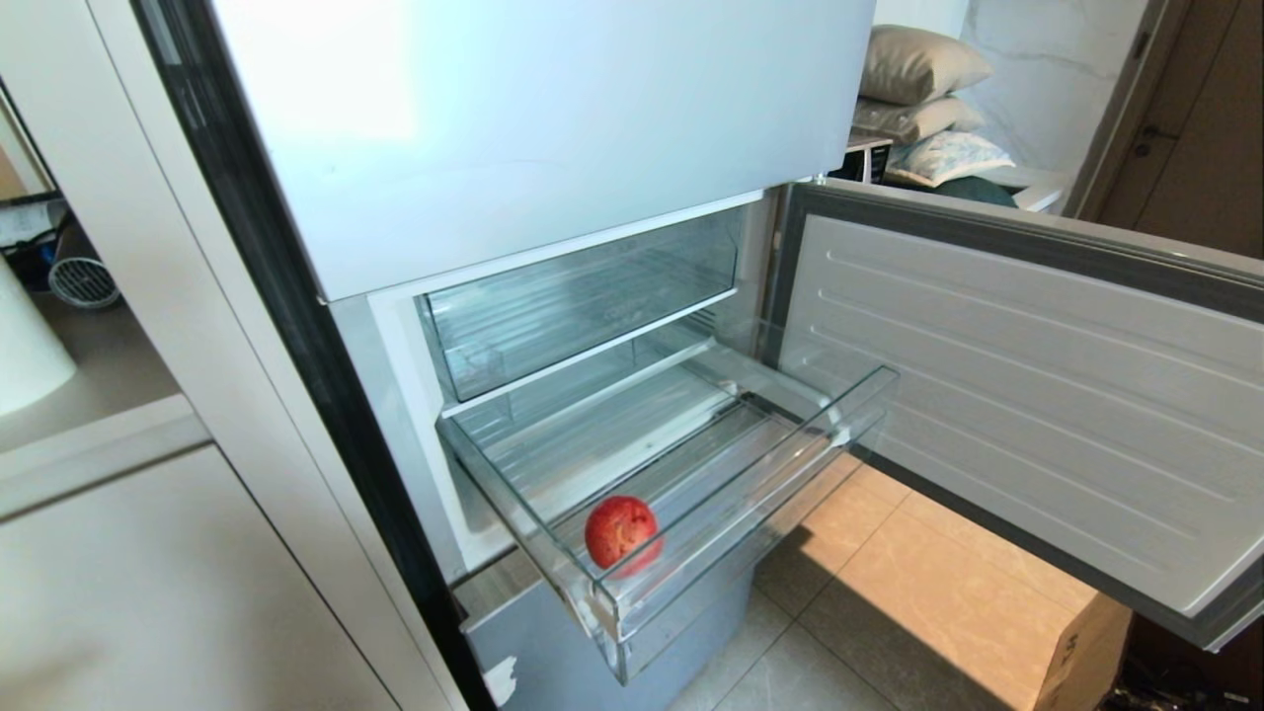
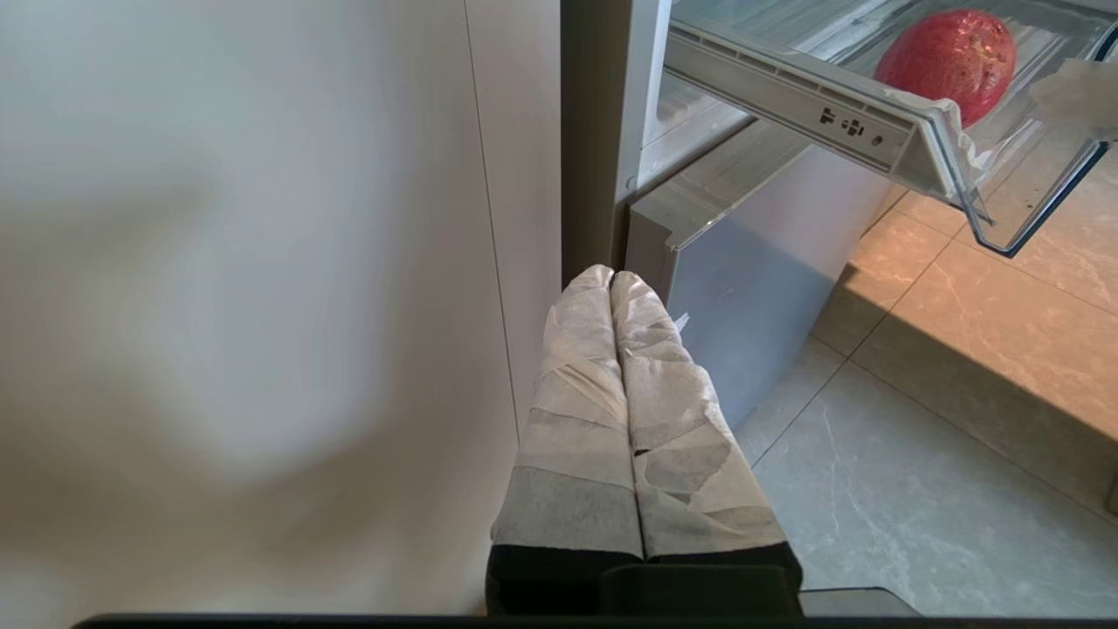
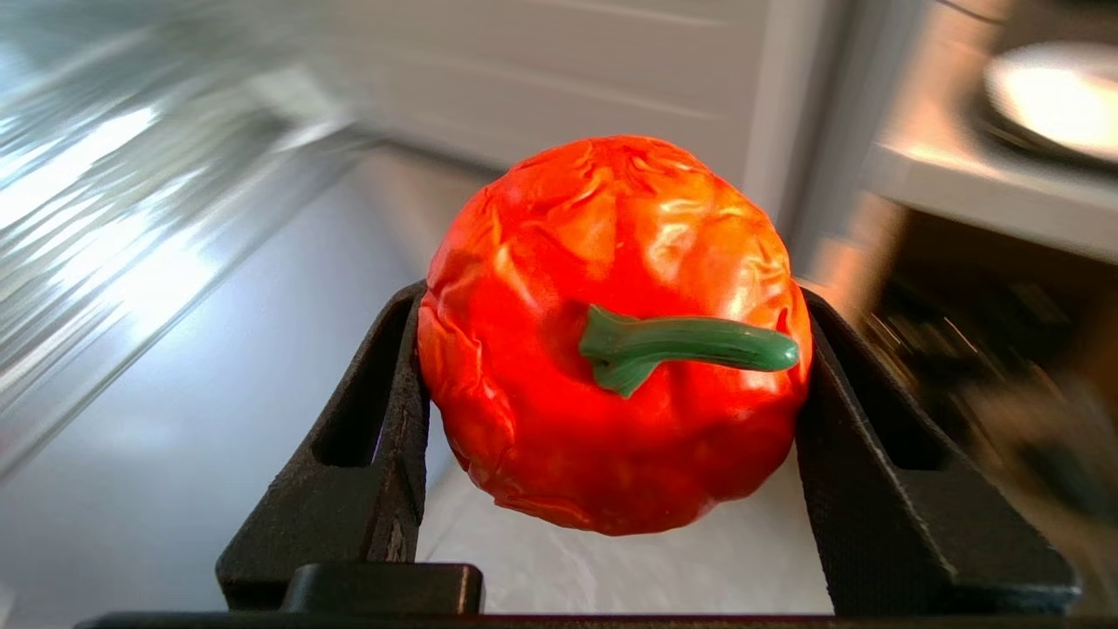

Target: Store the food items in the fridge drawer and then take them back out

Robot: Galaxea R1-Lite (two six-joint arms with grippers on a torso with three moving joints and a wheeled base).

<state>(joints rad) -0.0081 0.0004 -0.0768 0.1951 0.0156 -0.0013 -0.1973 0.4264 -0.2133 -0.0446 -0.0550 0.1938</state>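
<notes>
Beige and grey floor tiles (image 1: 869, 583) run under an open fridge, whose door (image 1: 1017, 395) swings out to the right with its ribbed white inner panel facing the camera. From the fridge body a clear plastic drawer (image 1: 750, 494) stands pulled out, its ribbed floor bare except for a red apple (image 1: 621, 532) sitting in the front left corner, against the thick transparent front wall. Above it, a smaller clear compartment (image 1: 583, 296) with a white trim strip stays pushed in. Pillows (image 1: 918, 89) are stacked in the room behind the door, and a cardboard box (image 1: 1076, 652) sits on the floor under the door's lower edge.

Neither arm shows in the head view. In its wrist view, the right gripper (image 3: 611, 349) has its black jaws pressed on either side of an orange-red fruit (image 3: 611, 332) with a green stem, holding it in the air; the background there is blurred. The left gripper (image 2: 611, 288) hangs low beside the fridge's lower left corner, its tape-wrapped fingers (image 2: 581, 384) pressed together on nothing, with the drawer and apple above it.
</notes>
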